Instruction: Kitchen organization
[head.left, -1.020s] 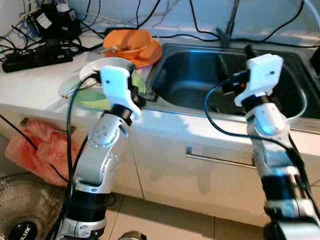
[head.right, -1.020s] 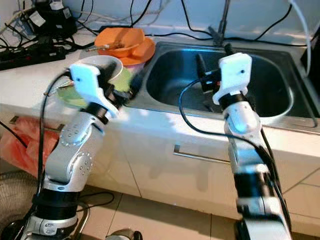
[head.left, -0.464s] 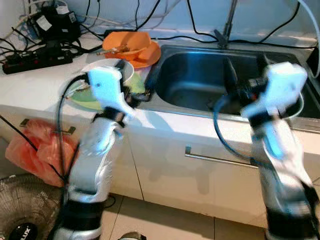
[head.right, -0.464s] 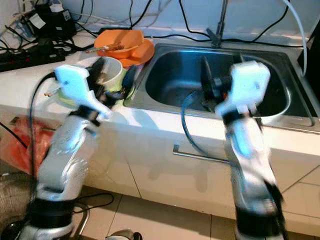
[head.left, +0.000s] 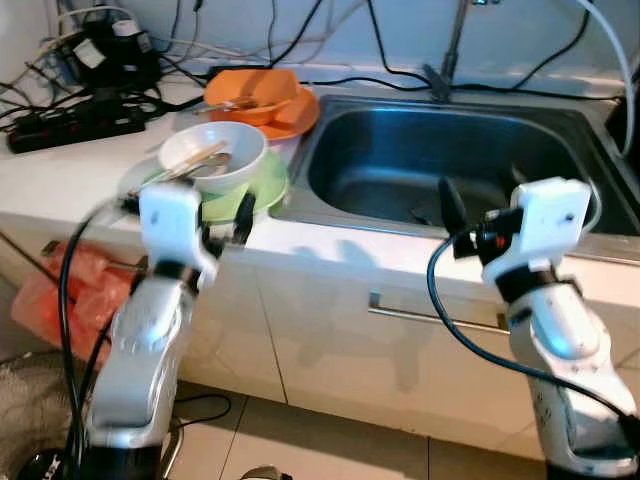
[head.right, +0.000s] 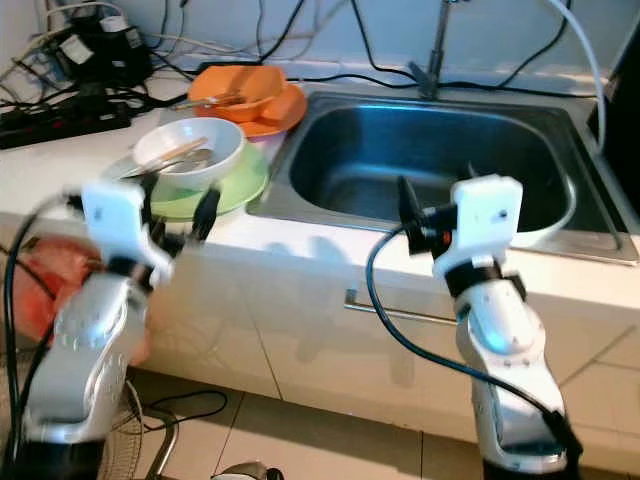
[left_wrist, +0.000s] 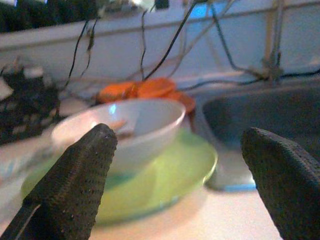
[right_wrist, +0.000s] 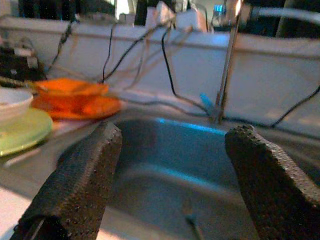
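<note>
A white bowl (head.left: 212, 157) with utensils in it sits on a light green plate (head.left: 255, 188) on the white counter, left of the steel sink (head.left: 440, 165). Behind them an orange bowl (head.left: 252, 88) rests on an orange plate (head.left: 300, 112). My left gripper (head.left: 225, 228) hovers open at the counter's front edge, just short of the green plate (left_wrist: 180, 165) and white bowl (left_wrist: 145, 125), holding nothing. My right gripper (head.left: 482, 200) is open at the sink's front rim and faces the basin (right_wrist: 170, 160). A spoon (right_wrist: 190, 217) lies in the basin.
A faucet (head.left: 455, 45) rises behind the sink. A power strip (head.left: 60, 125) and tangled cables crowd the back left of the counter. Below the counter are a cabinet handle (head.left: 430, 318) and an orange plastic bag (head.left: 60, 290).
Both arms have pulled back and dropped lower. The left gripper has come away from the bowl's side to the counter edge. The right gripper has left the space over the basin for its front rim.
</note>
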